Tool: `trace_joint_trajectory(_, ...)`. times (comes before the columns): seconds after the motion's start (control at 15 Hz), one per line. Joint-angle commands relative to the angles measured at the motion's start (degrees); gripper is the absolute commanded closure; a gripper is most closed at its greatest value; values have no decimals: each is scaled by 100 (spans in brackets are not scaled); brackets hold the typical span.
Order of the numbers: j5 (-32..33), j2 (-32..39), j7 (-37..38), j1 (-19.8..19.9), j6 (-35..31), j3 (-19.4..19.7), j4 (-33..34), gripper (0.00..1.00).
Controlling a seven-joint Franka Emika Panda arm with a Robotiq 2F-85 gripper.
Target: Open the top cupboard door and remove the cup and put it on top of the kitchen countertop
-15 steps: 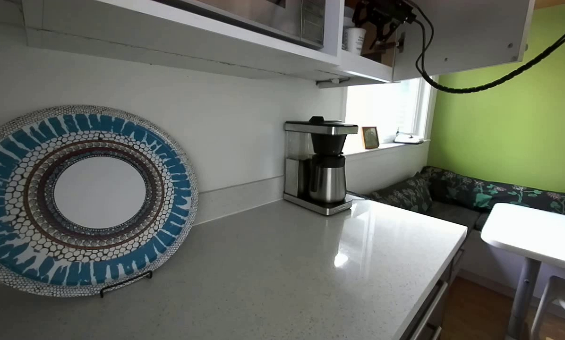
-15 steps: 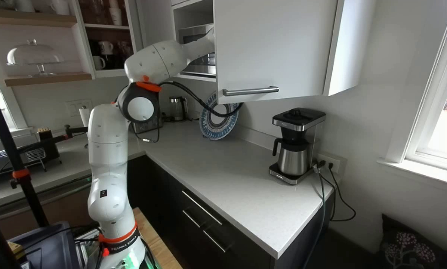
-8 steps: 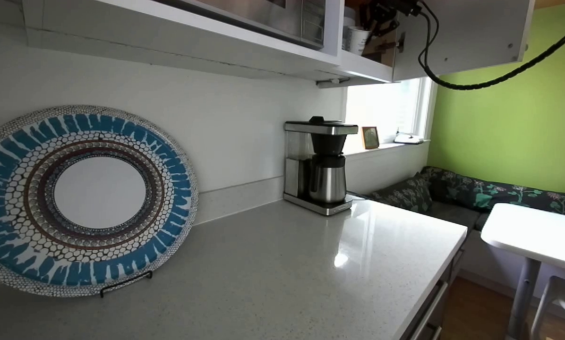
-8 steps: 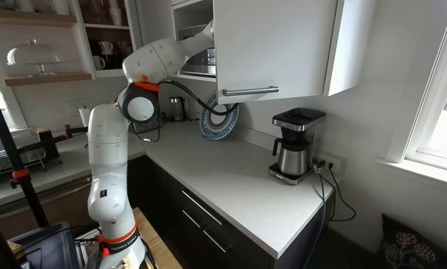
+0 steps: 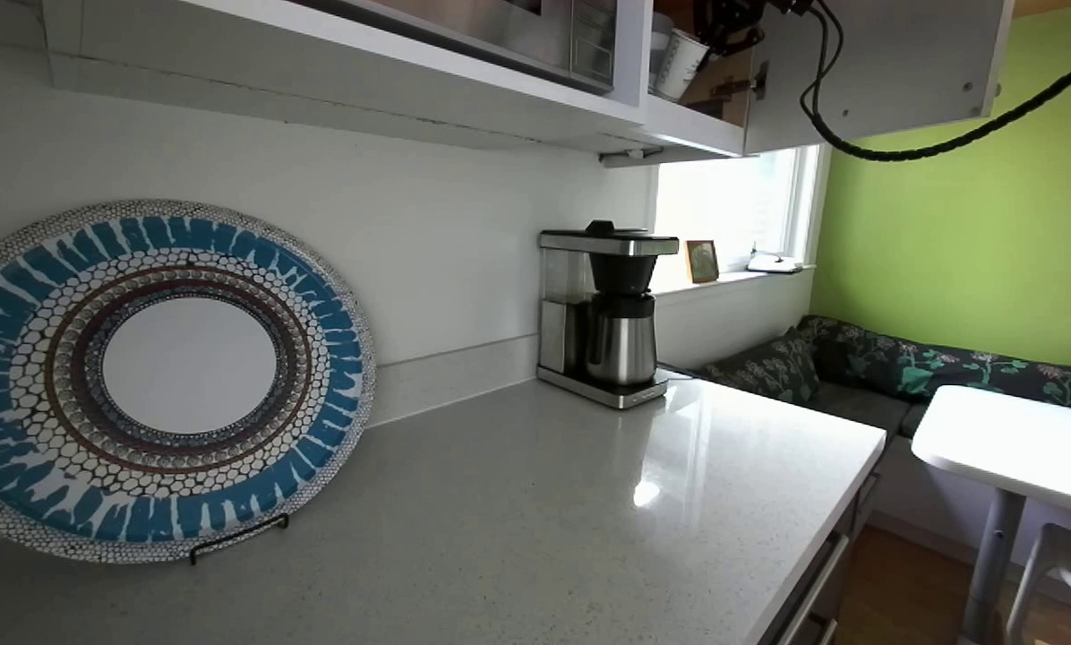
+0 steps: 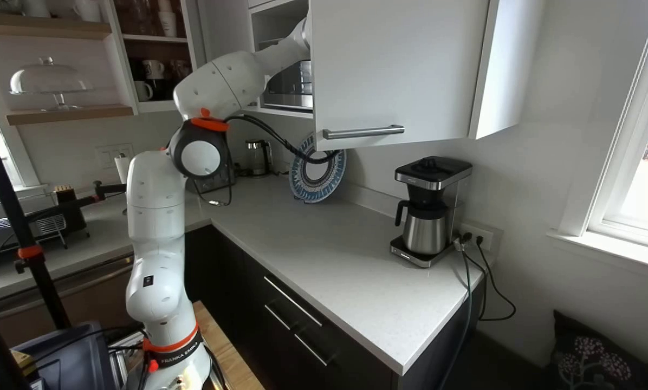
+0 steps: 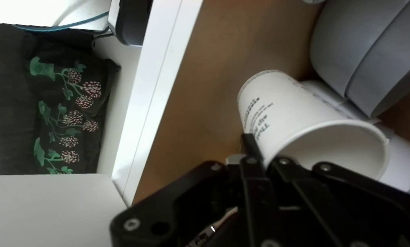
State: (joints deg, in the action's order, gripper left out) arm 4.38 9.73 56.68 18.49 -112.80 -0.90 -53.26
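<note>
In the cupboard point(image 7: 201, 103), the cup point(image 7: 290, 106) tilts, the pincer point(image 7: 265, 159) clamped on its rim. The cupboard's door point(image 6: 400, 70) stands open; below the cupboard, the bench point(image 6: 324, 238) carries a coffee maker point(image 6: 428, 219).

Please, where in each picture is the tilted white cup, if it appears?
In an exterior view: cup near top, right of centre.
In an exterior view: not visible, perhaps behind the open cupboard door.
Wrist view: cup right of centre.
Shared landmark: that door, upper right in both exterior views, lower left in wrist view.
</note>
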Motion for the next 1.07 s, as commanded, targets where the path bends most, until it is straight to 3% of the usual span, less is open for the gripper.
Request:
trace_joint_trajectory(0.0, -463, -185, -237, 189, 268, -1, -13, 99)
trace_joint_trajectory(0.53, -928, -971, -870, 354, 1134, 23, -476, 99)
trace_joint_trajectory(1.0, -706, -1629, -1251, 374, 1951, 103, -1055, 99)
